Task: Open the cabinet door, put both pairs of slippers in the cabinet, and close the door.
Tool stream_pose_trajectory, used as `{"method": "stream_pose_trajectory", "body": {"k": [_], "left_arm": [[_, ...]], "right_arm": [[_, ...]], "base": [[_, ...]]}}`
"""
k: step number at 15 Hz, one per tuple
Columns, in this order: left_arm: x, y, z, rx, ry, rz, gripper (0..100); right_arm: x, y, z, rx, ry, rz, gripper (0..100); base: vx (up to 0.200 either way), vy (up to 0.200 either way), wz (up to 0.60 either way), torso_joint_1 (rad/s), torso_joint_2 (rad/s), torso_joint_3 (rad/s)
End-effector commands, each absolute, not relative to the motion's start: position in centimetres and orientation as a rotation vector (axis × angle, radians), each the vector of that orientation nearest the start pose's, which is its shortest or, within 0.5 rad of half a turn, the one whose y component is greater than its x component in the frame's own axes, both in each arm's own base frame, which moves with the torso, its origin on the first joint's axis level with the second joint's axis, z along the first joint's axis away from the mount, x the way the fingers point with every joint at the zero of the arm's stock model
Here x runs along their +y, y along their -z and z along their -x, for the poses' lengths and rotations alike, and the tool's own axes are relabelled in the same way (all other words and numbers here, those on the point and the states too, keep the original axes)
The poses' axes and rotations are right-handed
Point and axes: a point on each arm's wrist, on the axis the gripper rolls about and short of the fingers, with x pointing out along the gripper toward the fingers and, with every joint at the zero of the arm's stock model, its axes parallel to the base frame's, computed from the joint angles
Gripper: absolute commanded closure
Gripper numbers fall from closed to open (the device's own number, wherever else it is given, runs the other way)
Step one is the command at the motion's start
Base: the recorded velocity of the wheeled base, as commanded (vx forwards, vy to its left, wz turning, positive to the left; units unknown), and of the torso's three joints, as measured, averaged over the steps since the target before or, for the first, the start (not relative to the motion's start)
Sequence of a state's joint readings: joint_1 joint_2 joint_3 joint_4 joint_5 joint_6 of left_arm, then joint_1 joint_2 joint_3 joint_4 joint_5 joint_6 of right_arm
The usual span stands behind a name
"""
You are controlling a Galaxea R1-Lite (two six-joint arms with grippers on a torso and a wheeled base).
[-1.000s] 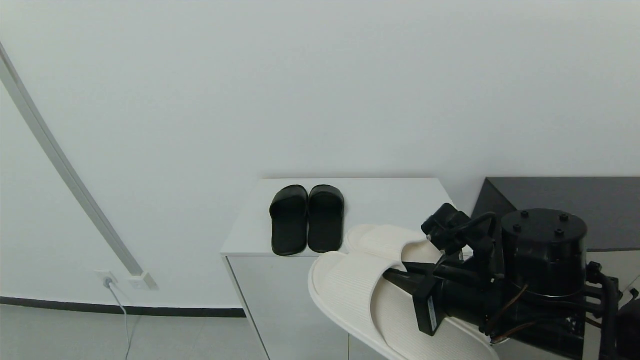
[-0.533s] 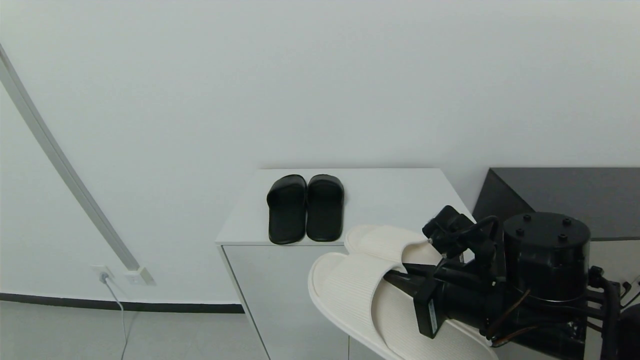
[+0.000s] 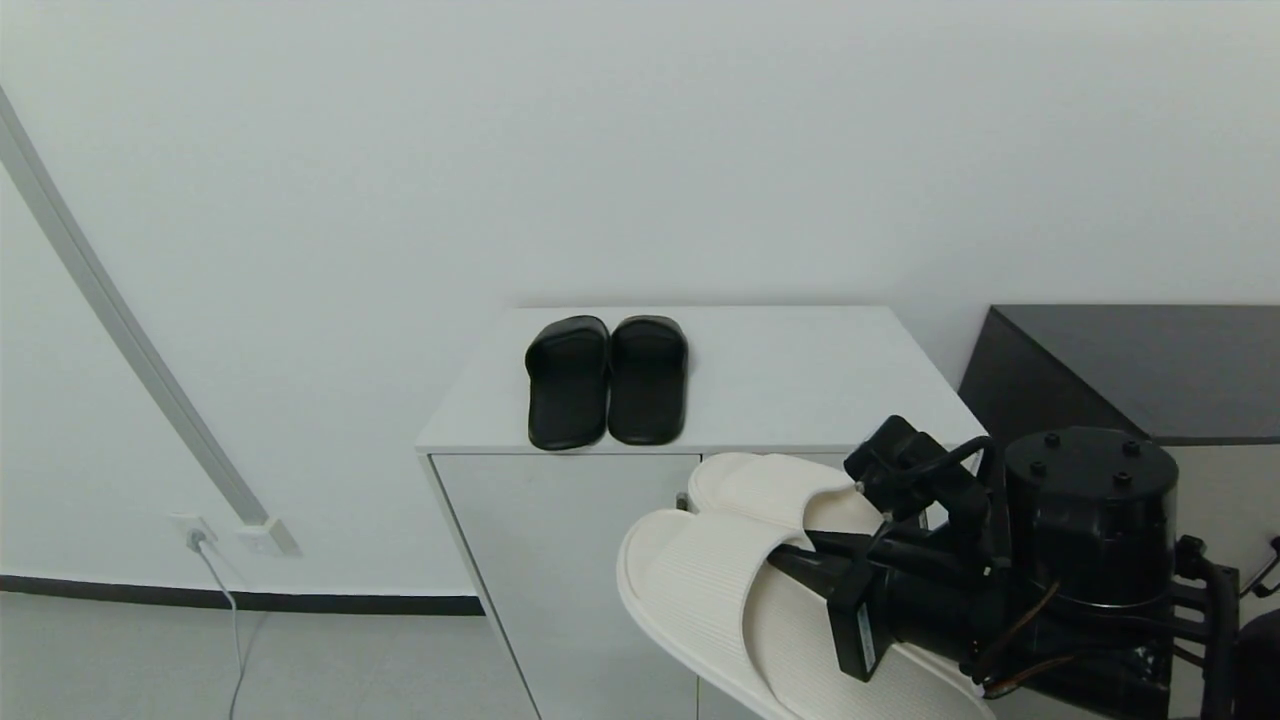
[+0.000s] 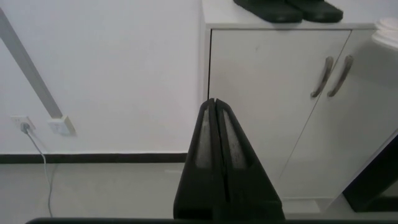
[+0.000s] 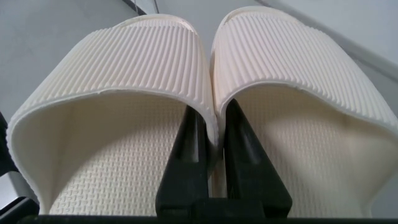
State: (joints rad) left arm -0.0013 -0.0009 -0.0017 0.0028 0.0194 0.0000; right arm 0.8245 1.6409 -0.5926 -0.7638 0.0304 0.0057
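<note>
Holding the white slippers (image 3: pixel 700 590) in the right hand (image 3: pixel 795 557). One finger sits inside each slipper, and both are closed across the two inner strap edges, which touch (right wrist view (image 5: pixel 214 124)). The pair hangs in the air in front of the cabinet (image 3: pixel 560 560), toes pointing left and away from the robot, over the right part of the cabinet front.

Black slippers (image 3: pixel 605 380) are side by side and touching on the cabinet top, left half, toes toward the wall.

Both doors are closed, with two vertical handles (image 4: pixel 322 76) next to each other at the centre seam.

Left hand (image 4: pixel 215 107) points at the cabinet's left front edge, apart from it. Its fingers are pressed flat together with nothing between them.

Wall socket (image 3: pixel 190 533) with a cable (image 3: pixel 225 600) plugged in is left of the cabinet, near the floor. A dark unit (image 3: pixel 1130 370) stands just beside the cabinet on the right.
</note>
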Motion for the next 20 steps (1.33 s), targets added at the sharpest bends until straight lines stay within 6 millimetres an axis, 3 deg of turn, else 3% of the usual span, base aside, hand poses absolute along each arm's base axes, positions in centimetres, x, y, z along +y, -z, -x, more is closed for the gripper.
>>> {"method": "stream_pose_trajectory", "body": {"k": [1,20], "left_arm": [[0.04,-7.56,2.29,0.002,-0.02,0.0,100],[0.04,-7.56,2.29,0.002,-0.015,0.0,100]], "right_arm": [[20.05,-15.53,-18.42,0.278,-0.849,0.11,100],[19.69,-14.65,-17.53,0.294,-0.865,0.119,100]], "base": [[0.0,0.0,0.0,-0.222,0.55,0.315],[0.0,0.0,0.0,-0.176,0.5,0.325]]}}
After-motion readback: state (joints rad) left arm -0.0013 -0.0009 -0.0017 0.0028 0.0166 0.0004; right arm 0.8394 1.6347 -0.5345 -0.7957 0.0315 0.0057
